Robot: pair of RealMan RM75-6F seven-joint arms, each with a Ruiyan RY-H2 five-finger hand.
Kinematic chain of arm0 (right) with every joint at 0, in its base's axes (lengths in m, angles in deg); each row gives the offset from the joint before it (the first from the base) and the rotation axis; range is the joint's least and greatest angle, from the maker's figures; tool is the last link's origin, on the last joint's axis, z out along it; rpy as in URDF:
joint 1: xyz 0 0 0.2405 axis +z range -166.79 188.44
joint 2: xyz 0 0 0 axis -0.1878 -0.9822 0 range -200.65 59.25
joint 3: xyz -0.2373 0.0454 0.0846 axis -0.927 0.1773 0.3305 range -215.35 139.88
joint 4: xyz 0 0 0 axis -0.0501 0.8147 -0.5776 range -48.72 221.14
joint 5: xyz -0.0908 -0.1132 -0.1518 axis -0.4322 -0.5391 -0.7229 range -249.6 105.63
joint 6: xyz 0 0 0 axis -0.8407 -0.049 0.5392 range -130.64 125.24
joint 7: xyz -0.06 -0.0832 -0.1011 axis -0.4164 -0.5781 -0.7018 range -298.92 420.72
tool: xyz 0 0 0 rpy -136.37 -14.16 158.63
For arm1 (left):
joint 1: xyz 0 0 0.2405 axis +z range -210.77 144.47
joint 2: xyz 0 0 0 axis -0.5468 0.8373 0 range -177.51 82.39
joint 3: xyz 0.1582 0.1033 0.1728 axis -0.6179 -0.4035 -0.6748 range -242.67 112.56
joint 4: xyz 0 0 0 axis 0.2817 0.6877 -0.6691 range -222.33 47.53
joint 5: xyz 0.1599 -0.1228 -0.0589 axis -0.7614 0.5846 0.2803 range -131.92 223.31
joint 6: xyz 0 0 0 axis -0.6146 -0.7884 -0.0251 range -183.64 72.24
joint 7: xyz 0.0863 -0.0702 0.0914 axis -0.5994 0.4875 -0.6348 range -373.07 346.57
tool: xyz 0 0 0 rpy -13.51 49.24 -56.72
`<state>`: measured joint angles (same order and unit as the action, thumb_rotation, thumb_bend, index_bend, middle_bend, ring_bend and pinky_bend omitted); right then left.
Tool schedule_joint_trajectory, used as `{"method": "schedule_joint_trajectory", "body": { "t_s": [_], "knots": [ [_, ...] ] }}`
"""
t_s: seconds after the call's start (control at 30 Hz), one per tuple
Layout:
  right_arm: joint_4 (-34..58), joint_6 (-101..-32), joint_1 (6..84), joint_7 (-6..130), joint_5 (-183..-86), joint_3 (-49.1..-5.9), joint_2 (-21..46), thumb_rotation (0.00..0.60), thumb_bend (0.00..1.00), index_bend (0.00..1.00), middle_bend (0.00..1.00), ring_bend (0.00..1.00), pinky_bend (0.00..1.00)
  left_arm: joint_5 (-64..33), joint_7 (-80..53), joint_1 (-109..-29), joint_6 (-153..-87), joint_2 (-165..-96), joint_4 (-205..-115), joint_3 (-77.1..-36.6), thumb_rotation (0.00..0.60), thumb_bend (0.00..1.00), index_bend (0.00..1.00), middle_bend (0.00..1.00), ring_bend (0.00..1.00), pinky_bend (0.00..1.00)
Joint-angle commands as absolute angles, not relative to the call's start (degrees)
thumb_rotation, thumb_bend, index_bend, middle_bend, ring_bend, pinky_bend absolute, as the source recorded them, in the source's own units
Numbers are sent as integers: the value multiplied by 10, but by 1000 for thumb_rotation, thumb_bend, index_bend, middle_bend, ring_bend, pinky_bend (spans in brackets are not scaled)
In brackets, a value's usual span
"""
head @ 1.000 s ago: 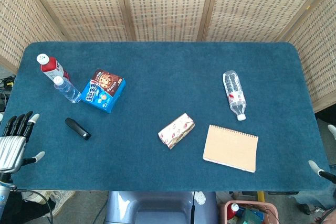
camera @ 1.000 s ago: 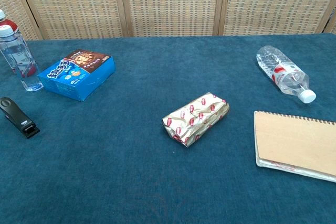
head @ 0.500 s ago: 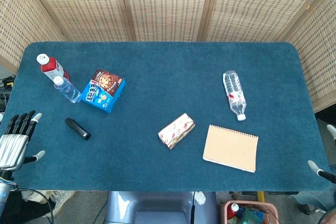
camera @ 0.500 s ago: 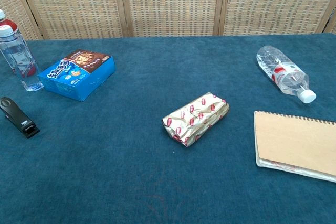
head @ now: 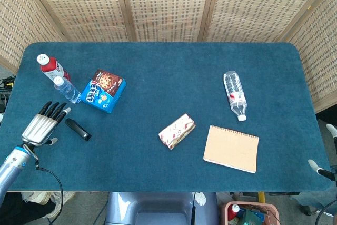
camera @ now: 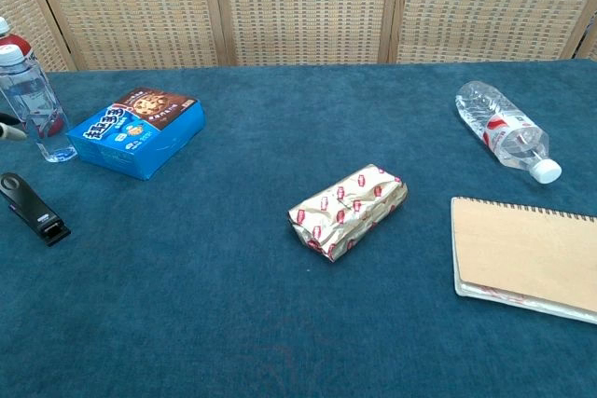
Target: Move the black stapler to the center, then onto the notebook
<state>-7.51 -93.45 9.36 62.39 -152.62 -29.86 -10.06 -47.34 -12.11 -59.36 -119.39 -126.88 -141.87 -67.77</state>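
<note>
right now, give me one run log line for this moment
phase: reach | left hand: open, beside stapler, not touching | right hand: at table edge, idle | stapler: far left, not moved | notebook: bare

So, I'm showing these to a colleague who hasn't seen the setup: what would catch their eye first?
Probably the bright blue cookie box at the table's left, beside two upright bottles, vivid against the dark teal table. Next, the tan notebook near the front right and the shiny wrapped packet in the middle. Then the left hand, fingers spread, just left of the small black stapler.
</note>
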Motion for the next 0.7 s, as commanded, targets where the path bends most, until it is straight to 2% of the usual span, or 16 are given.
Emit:
{"method": "schedule_joint_trajectory", "body": {
  "t_s": [0.03,0.23,0.33,0.4,0.5,0.57,0.7],
  "knots": [
    [-74,-931,96,622,-1523,-298,-99,600,0,0,0,0,0,-506,-61,-618,-1185,-1321,-1348,-695,600,91,158,101,24,108],
    [-74,-923,98,616,-1519,-298,-97,600,0,0,0,0,0,-523,-15,-633,-1187,-1364,-1282,-706,600,112,218,151,81,174],
    [-73,-921,99,616,-1517,-298,-96,600,0,0,0,0,0,-525,-2,-638,-1187,-1379,-1263,-707,600,122,285,217,146,234],
    [-73,-920,99,616,-1516,-298,-96,600,0,0,0,0,0,-526,7,-641,-1190,-1387,-1256,-706,600,131,365,296,218,295],
    [-72,-918,100,616,-1515,-298,-96,600,0,0,0,0,0,-528,17,-645,-1198,-1400,-1238,-706,600,163,545,467,373,422],
    [-72,-917,100,617,-1514,-298,-96,600,0,0,0,0,0,-529,19,-646,-1205,-1408,-1228,-706,600,191,621,538,443,481],
    [-72,-915,101,618,-1513,-298,-97,600,0,0,0,0,0,-527,19,-643,-1225,-1415,-1215,-702,600,244,692,597,502,547]
  ]
}}
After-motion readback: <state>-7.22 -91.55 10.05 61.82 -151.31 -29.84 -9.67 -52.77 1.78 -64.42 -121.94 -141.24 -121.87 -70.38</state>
